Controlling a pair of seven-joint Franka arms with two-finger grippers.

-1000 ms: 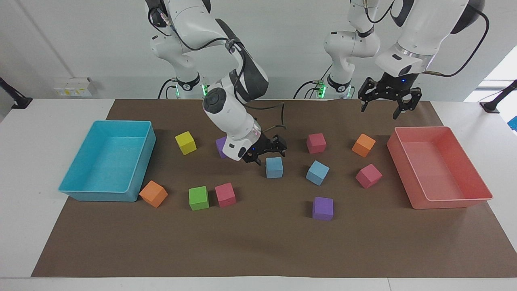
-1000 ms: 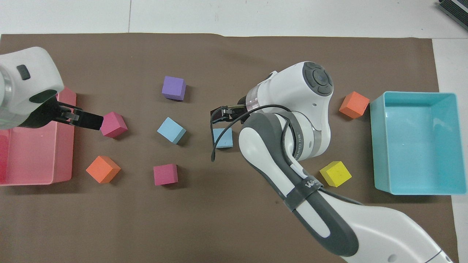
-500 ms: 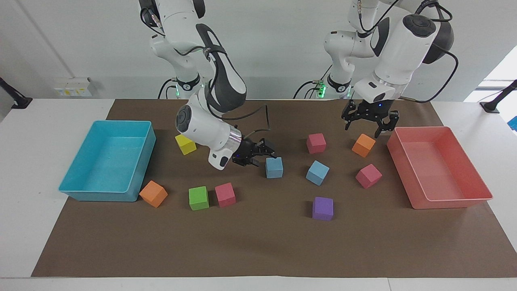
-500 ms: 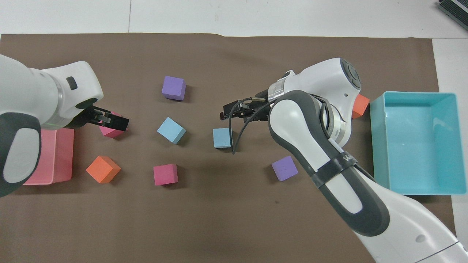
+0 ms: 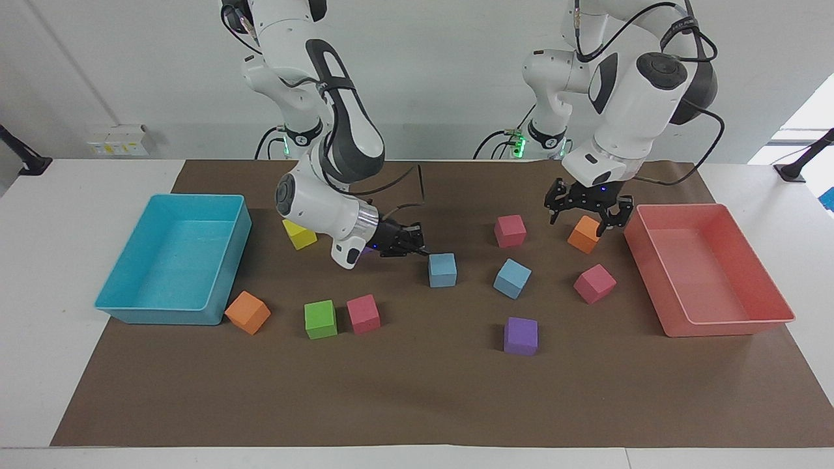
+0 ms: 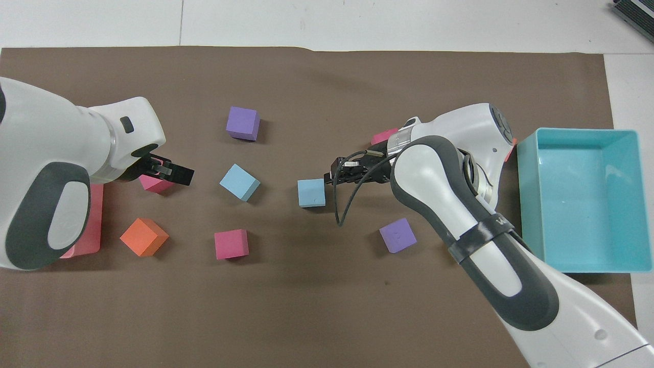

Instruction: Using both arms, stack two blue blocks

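Right hand [image 5: 420,251]: clenched on nothing, its fingertips together, low over the mat [image 5: 417,404].
Change at right hand: earlier it was spread beside the first blue block. It has since shut empty and drawn slightly toward the right arm's end of the bench.
First blue block [image 5: 442,270]: flat on the mat at mid-bench, ungrasped. The right hand's tips sit just beside its upper corner, and I cannot tell whether they touch.
Second blue block [image 5: 512,278]: on the mat near the first, toward the left arm's end, turned at an angle. It is apart from both hands.
Left hand [image 5: 583,218]: released, fingers spread, over the pink cube [image 5: 585,237] next to the pink tray [image 5: 717,320].
Change at left hand: it has come down from high above the bench.
Meaning for task: nothing is lifted or stacked yet. The right hand probably must reopen before it can grasp, unless a nudge is intended.
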